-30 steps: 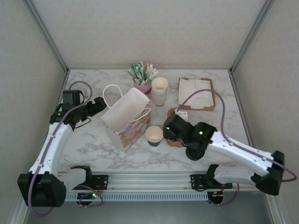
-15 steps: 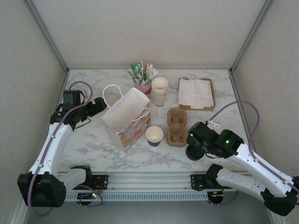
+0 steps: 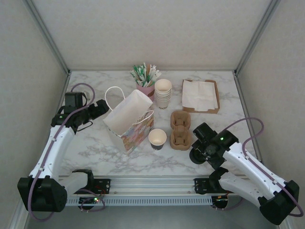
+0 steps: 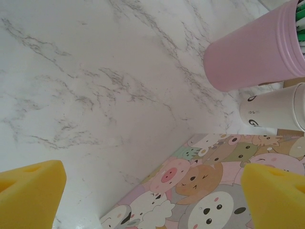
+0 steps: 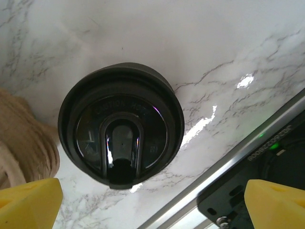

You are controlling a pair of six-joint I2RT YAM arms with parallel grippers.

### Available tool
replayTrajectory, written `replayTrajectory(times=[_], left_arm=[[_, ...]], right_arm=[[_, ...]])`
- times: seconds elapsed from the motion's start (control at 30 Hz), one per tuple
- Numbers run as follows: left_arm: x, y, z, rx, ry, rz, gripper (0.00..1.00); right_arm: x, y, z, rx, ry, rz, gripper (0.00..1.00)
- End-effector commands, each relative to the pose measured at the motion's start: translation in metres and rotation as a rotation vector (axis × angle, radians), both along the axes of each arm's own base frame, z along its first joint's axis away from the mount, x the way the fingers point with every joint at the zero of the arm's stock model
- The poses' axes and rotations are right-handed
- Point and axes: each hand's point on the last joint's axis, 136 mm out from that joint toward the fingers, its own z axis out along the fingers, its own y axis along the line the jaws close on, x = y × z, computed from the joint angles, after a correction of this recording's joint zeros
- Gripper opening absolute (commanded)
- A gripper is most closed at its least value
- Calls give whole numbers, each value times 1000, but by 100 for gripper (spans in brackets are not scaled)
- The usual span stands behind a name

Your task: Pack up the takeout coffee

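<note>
The takeout coffee cup (image 3: 157, 138), lidless, stands on the counter (image 3: 95, 145) between gift bag (image 3: 128, 121) and cup carrier (image 3: 181, 130). It looks light and crushable: pinch gently mid-wall. The left claw (image 4: 152, 198) and right claw (image 5: 152, 202) are both released.

I've got both arms up in white shells, left arm (image 3: 51, 150) and right arm (image 3: 252, 167), with chunky black joints and black bases. A mauve cable (image 3: 80, 87) loops off the left one and a matching right cable (image 3: 249, 121) off the other, with a small green light (image 3: 220, 139) on the black housing. On my wrist feeds, the left gripper (image 4: 152, 195) and right gripper (image 5: 152, 202) both end in bright yellow foam wedge pads (image 4: 28, 191).
</note>
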Motion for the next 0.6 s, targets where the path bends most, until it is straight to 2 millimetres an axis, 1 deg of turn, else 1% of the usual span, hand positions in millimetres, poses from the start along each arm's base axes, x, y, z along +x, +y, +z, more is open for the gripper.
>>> replayTrajectory(times=[0.0, 0.1, 0.2, 0.37, 0.43, 0.57], left_arm=[[-6, 0, 3, 23, 0, -10, 95], [-6, 0, 1, 29, 4, -10, 95], [-6, 0, -1, 32, 9, -11, 95], [-6, 0, 0, 37, 9, -16, 95], [-6, 0, -1, 39, 12, -13, 95], [-6, 0, 0, 37, 9, -16, 95]], right_arm=[[7, 10, -10, 82, -1, -64, 99], [17, 19, -16, 140, -15, -69, 99], [17, 19, -17, 130, 12, -75, 99], [16, 9, -16, 90, 1, -93, 99], [12, 3, -17, 79, -9, -125, 99], [9, -6, -20, 73, -42, -155, 93]])
